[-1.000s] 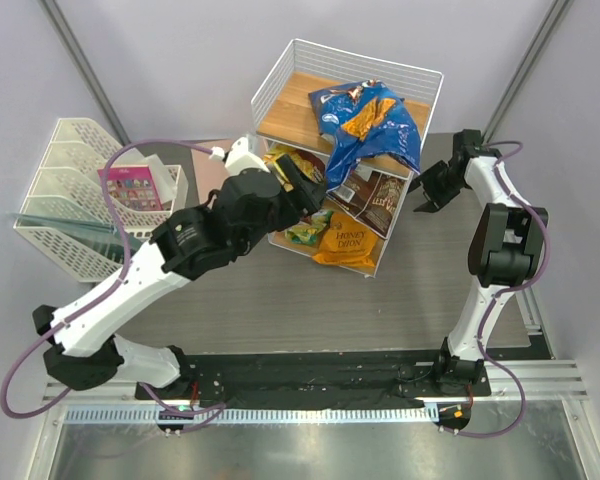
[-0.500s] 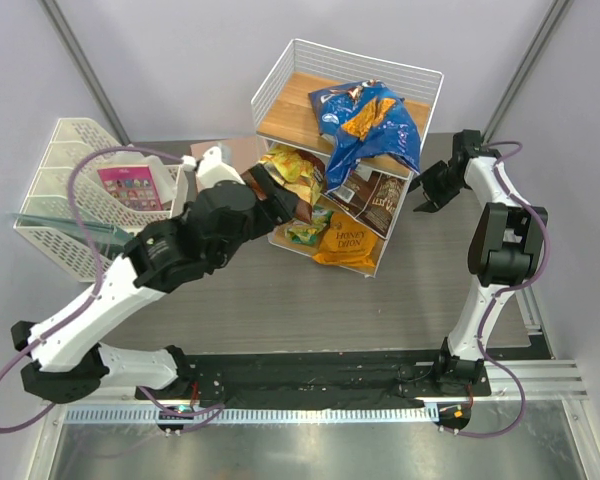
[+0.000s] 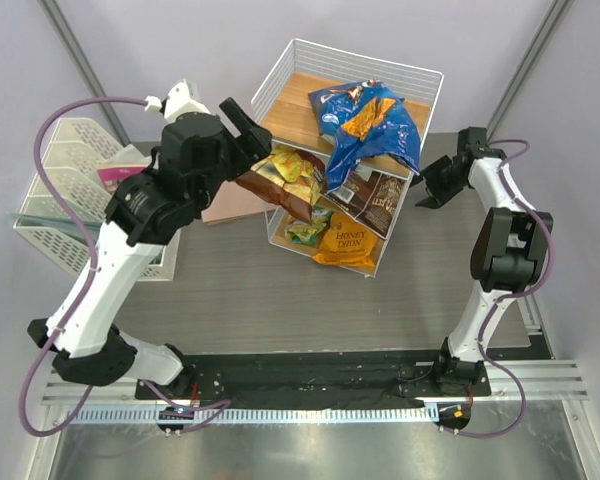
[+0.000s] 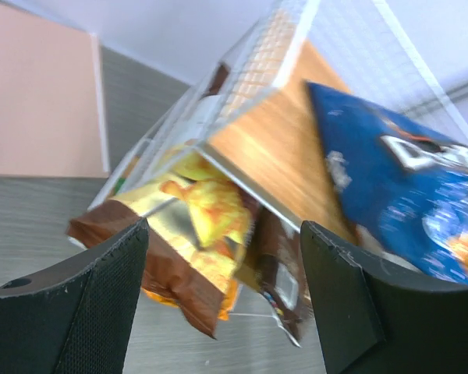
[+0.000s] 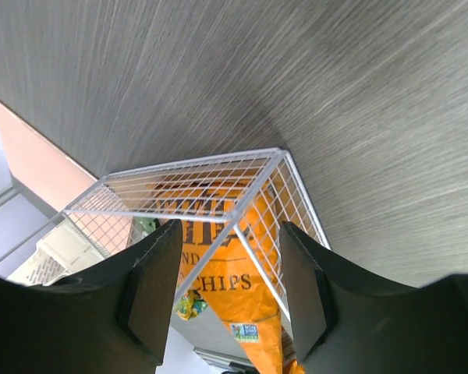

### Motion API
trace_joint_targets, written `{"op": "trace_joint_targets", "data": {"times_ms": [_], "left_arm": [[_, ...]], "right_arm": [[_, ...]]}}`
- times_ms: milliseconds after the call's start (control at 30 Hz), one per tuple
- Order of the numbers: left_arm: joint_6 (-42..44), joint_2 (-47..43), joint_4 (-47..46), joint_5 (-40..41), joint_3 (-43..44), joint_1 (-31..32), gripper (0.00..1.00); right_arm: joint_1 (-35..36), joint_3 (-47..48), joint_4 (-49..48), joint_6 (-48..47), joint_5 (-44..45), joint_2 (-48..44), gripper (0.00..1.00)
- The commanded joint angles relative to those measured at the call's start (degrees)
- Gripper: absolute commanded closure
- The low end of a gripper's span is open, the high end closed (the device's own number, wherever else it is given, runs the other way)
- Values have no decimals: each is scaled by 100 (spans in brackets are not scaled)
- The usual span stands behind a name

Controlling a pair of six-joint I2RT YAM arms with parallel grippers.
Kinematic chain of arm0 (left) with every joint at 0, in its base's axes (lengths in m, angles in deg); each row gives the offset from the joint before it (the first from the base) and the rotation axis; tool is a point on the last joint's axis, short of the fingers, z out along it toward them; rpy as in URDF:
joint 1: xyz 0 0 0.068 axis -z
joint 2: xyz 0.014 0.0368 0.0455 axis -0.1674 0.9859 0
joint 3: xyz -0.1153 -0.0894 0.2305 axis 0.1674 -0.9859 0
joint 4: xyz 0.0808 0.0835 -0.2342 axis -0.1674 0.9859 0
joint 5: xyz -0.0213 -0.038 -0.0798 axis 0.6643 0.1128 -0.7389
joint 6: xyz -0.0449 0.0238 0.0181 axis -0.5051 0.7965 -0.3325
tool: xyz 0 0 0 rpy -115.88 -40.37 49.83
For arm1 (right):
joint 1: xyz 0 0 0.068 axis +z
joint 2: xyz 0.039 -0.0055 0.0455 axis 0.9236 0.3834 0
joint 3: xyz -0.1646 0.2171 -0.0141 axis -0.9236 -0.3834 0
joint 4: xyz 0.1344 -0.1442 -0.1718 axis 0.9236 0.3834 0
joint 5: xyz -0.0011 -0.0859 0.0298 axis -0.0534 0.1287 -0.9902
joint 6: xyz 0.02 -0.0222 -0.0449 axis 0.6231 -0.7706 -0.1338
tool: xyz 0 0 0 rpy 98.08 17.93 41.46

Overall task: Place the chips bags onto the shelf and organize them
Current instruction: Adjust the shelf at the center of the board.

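Shelf [image 3: 292, 108] on grey woodgrain tabletop [image 3: 280, 300]; pale walls [image 3: 180, 60].

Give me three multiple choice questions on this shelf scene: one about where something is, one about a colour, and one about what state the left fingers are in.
1. Where does the blue Doritos bag lie?
A) on the shelf's top board
B) on its bottom board
C) under it

2. What colour is the Honey Dijon bag?
A) green
B) orange
C) pink

3. The left fingers are:
A) shut on a bag
B) shut on nothing
C) open, holding nothing

Answers:
1 A, it drapes over the top board's front edge.
2 B, it shows orange at the shelf's bottom front.
3 C, the left wrist view shows them spread wide with nothing gripped.
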Motion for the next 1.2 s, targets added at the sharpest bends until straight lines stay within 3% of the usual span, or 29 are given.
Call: {"op": "trace_joint_targets", "data": {"times_ms": [0,100,200,333,433,533,567,667,867,1167], "left_arm": [[-264,70,700,-430,-122,-632,21],[-896,-237,1140,-605,-850,-1279,21],[-1065,-782,949,-1193,-1887,-1939,21],[-776,-1003,677,-1379,-2425,-2328,20],[-591,-845,161,-1958,-2680,-2661,20],[-477,-600,-421,-2415,-3005,-2829,20],[-441,-190,-1232,-2817,-3285,-2908,21],[-406,383,-1722,-3372,-3305,-2918,22],[-450,1061,-2311,-3910,-3270,-2918,23],[-546,1282,-2769,-4323,-3489,-2927,25]], "right_arm": [[-38,-694,-266,213,-185,-578,42],[-47,-1582,-486,231,-9,-1017,42],[-56,-1954,-531,82,167,-1255,41],[-56,-1859,-539,20,27,-1185,41],[-56,-1657,-548,20,-17,-1106,41],[-21,-1525,-679,151,-184,-974,41],[84,-1524,-889,334,-306,-818,41],[286,-1525,-1110,538,-500,-693,41],[708,-1507,-1382,872,-562,-482,41],[753,-1208,-1445,969,-501,-122,42]]}}
